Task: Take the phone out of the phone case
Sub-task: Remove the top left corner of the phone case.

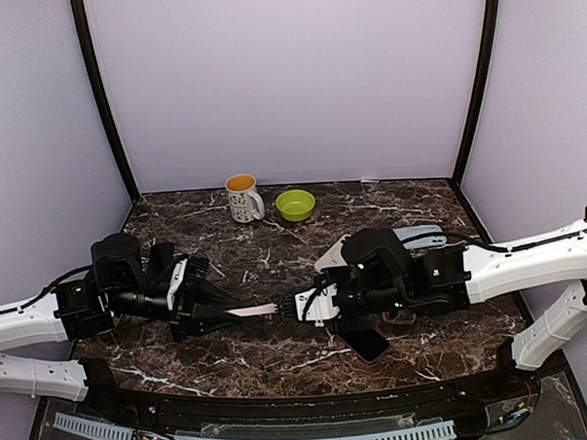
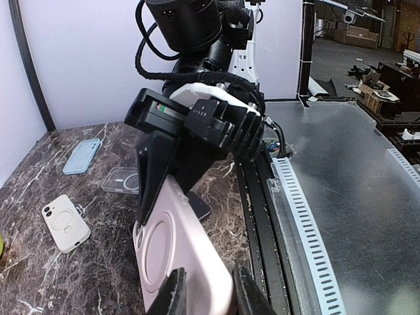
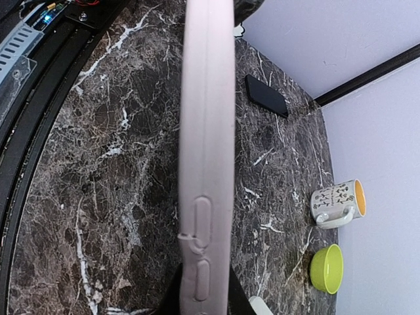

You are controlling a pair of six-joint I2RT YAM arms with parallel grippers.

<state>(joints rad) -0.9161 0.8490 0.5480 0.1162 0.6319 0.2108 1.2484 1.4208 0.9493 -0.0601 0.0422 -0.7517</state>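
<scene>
A pink phone case (image 1: 253, 309) hangs above the table between my two grippers. My left gripper (image 1: 225, 314) is closing on one end; in the left wrist view its fingers are around the case's near end. My right gripper (image 1: 299, 305) is shut on the other end. The right wrist view shows the case edge-on (image 3: 207, 131), side buttons facing the camera, held at the gripper (image 3: 205, 298). I cannot tell if a phone is inside. A dark phone (image 1: 367, 343) lies flat on the table under the right arm and shows in the left wrist view (image 2: 199, 207).
A white mug (image 1: 242, 197) and a green bowl (image 1: 296, 204) stand at the back. A white case (image 2: 64, 223), a clear case (image 2: 121, 179) and a light blue case (image 2: 82, 156) lie behind the right arm. A black flat slab (image 3: 266, 95) lies near the left arm.
</scene>
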